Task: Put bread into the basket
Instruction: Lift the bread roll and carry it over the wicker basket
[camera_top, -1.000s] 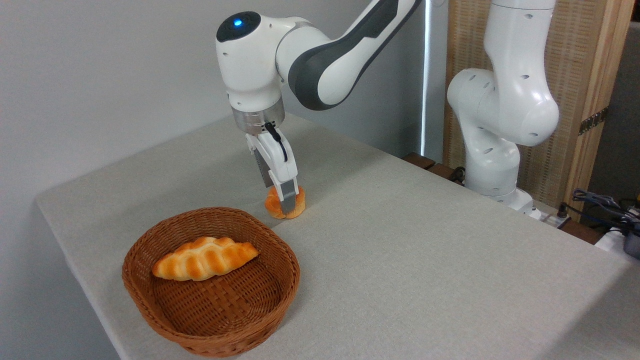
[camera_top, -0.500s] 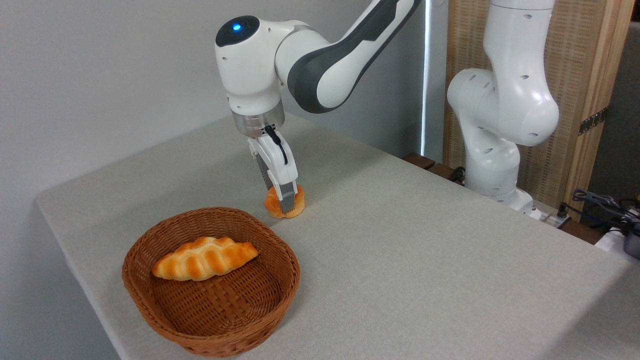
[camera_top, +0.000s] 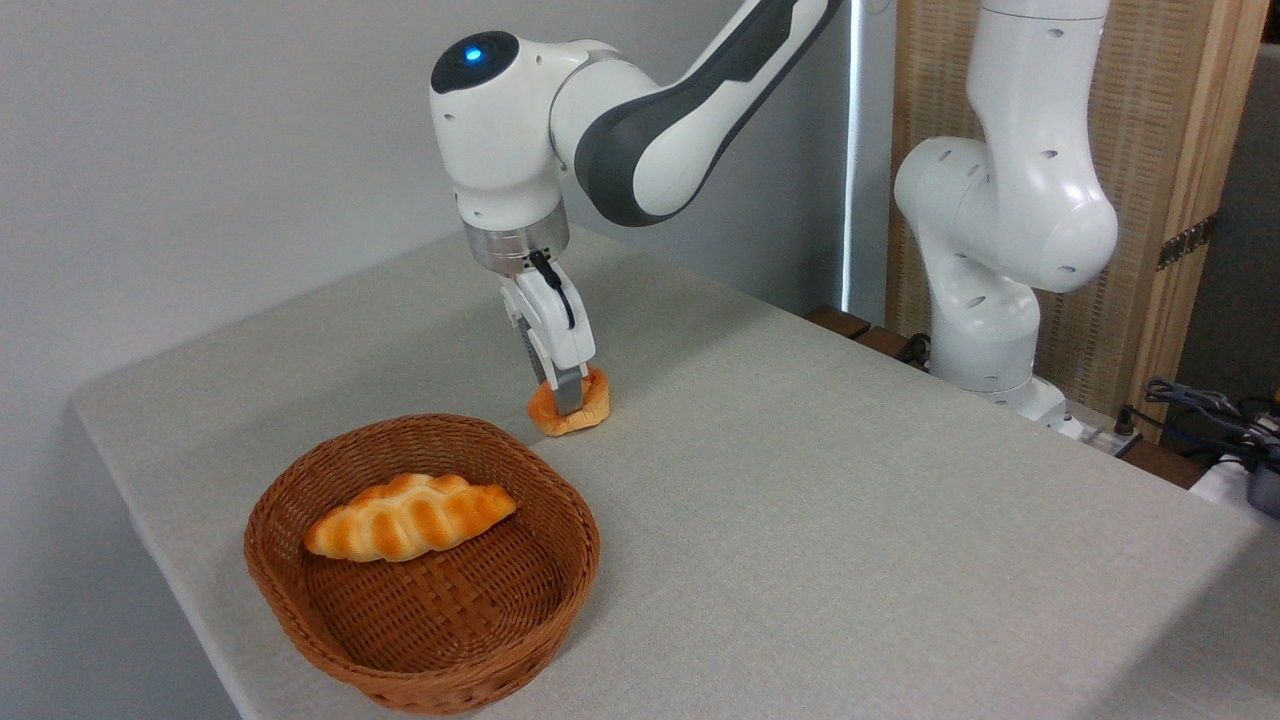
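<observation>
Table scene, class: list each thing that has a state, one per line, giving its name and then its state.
Bun: on the table just beyond the basket, outside it, pinched between the pincer's fingers.
Pincer: pointing down, shut on the bun.
Basket: upright on the table, holding one loaf.
Braided loaf: lying inside the basket.
Table: covered with a grey cloth.

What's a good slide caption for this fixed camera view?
Panda gripper pinching a small round bun on the table, beside a wicker basket holding a braided loaf.

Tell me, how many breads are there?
2. The small round bun sits on the table just behind the basket, in the robot's hand. The braided loaf lies inside the basket.
</observation>
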